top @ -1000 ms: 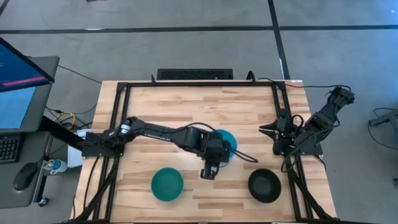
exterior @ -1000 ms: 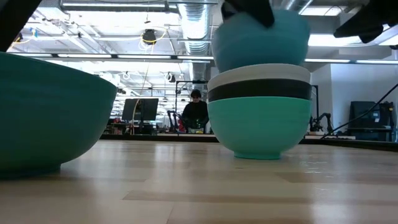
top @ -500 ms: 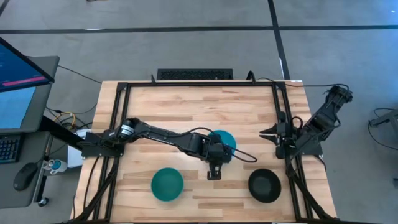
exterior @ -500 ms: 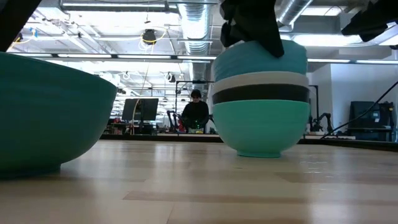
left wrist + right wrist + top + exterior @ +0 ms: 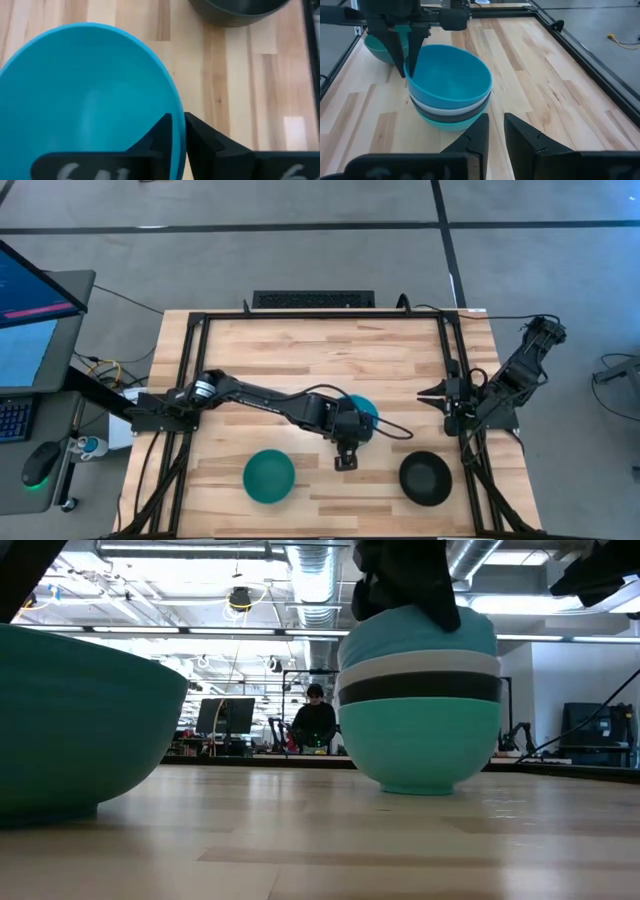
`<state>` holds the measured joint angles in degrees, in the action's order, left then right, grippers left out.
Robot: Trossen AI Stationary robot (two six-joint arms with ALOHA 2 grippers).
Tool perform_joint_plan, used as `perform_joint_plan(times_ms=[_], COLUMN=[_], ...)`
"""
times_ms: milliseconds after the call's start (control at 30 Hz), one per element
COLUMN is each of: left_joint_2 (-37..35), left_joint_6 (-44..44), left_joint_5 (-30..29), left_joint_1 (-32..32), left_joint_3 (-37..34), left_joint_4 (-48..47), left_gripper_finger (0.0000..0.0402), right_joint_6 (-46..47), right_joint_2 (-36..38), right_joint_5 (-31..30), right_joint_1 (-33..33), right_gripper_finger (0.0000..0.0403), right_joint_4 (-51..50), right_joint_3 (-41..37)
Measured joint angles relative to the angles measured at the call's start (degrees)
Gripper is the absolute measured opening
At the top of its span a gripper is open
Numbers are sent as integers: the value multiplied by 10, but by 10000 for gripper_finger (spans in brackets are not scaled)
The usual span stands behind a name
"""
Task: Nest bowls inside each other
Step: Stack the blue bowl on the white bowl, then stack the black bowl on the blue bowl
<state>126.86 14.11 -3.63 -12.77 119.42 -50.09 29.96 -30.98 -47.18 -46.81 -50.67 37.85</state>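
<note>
Bowls are sitting in three places on the wooden table [image 5: 300, 345]. Nearest the front edge, a darker teal-green bowl [image 5: 269, 476] is standing alone at the left and a black bowl [image 5: 425, 478] alone at the right, both upright and empty. Just behind and between them, a nested stack [image 5: 418, 700] is standing near the table's middle: a mint-green bowl [image 5: 418, 748] at the bottom, then a black rim band, a white rim band, and a bright cyan-blue bowl [image 5: 449, 78] seated on top, smooth and glossy inside. The left gripper [image 5: 178, 131] is pinching that top bowl's rim, one finger inside and one outside. Farther off, the right gripper [image 5: 432, 391] is waiting at the table's right edge, its fingers nearly together and holding nothing.
</note>
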Motion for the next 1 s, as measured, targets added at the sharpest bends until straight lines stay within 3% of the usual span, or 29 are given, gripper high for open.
perform_joint_plan(times_ms=[400, 900, 1000], left_joint_2=[37, 32, 31], left_joint_6=[52, 72, 72], left_joint_5=[-31, -63, -57], left_joint_1=[18, 17, 15], left_joint_3=[0, 59, 91], left_joint_4=[28, 25, -26], left_gripper_finger=[101, 105, 105], right_joint_6=[-1, -20, -20], right_joint_2=[0, 27, 34], right_joint_5=[2, 6, 7], right_joint_1=[0, 0, 0], right_gripper_finger=[82, 82, 82], right_joint_4=[-1, -2, -1], right_joint_3=[0, 0, 0])
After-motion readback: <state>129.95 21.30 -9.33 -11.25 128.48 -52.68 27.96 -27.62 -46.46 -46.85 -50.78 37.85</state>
